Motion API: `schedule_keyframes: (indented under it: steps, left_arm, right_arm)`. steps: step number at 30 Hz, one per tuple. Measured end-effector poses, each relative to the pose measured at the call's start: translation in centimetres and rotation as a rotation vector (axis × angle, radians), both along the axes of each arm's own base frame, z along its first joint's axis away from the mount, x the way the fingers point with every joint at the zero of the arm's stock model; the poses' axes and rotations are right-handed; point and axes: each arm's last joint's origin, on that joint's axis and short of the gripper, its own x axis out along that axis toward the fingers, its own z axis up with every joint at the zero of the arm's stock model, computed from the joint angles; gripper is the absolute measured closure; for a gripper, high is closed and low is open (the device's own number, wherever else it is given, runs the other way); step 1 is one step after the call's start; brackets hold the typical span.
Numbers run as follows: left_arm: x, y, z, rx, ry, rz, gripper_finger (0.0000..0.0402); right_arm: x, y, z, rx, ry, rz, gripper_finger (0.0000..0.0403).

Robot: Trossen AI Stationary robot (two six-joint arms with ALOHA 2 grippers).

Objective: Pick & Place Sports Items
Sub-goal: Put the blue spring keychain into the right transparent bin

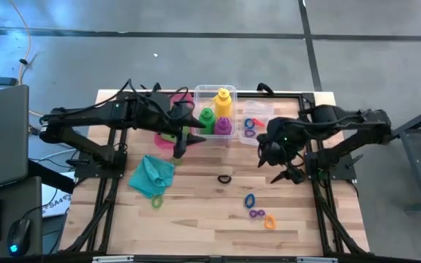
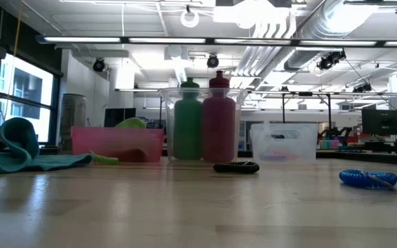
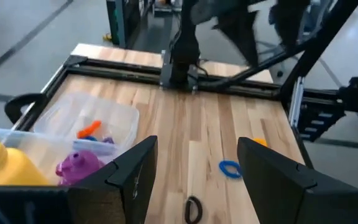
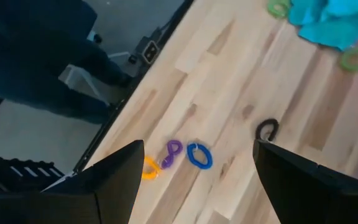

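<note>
Fingers of the left gripper [image 3: 194,180] and right gripper [image 4: 194,180] stand wide, holding nothing, their tips in view. Beyond each gap lies a small black rubbery ring [image 3: 192,210] on the pale wooden tabletop [image 1: 196,204]; the low view shows a bright workshop behind.

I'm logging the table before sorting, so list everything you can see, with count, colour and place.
bottles: three; yellow, green, purple; in middle clear bin
cloths: two; teal cloth on table, left; lime cloth in pink bin
loose rings: at least five; black, blue, purple, orange, green; on table
binned rings: several, mixed; right clear bin
left arm: one, dark; jaws open, by pink bin
right arm: one, dark; jaws open, over table's right
</note>
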Motion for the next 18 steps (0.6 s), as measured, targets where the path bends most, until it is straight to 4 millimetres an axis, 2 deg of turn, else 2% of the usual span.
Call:
schedule_keyframes:
  steps: [9,18]
  left_arm:
    - [0.5,-0.1,-0.4,0.000,0.019,-0.006,0.0186]
    - [0.4,-0.5,-0.4,-0.004,0.018,-0.018,0.0186]
  right_arm:
    - [1.7,2.5,-0.9,-0.048,-0.037,0.055,0.0110]
    - [4.8,4.1,-4.0,-0.098,0.064,0.107,0.0110]
